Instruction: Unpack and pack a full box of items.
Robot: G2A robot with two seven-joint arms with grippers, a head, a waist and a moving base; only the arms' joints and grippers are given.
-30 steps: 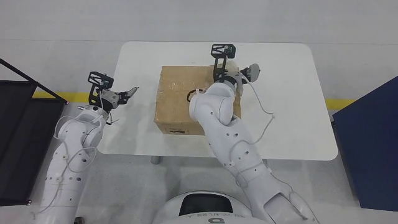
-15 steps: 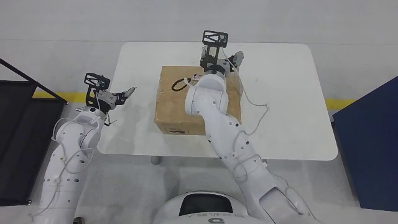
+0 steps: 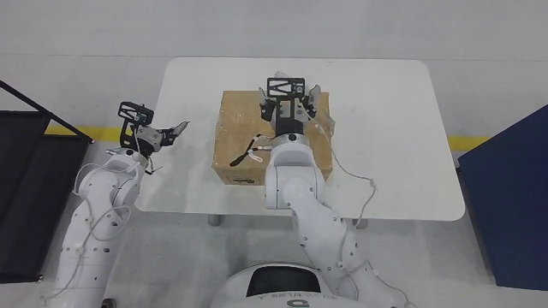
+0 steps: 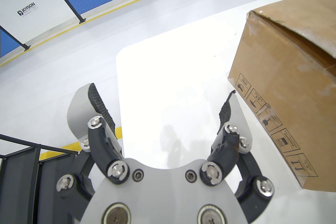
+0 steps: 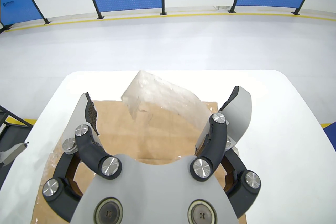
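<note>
A closed brown cardboard box stands in the middle of the white table. My right gripper hangs open over the far part of the box's top. In the right wrist view the gripper holds nothing, and a translucent strip of tape curls up from the box top between its fingers and beyond them. My left gripper is open over the table's left edge, apart from the box. In the left wrist view that gripper is empty, with the box's side beside it.
A black rack stands on the floor left of the table. A blue panel stands at the right. A thin white cable from the right arm hangs over the table right of the box.
My right arm has swung left, from the box's far right corner to above the middle of its top. The left arm has hardly moved.
</note>
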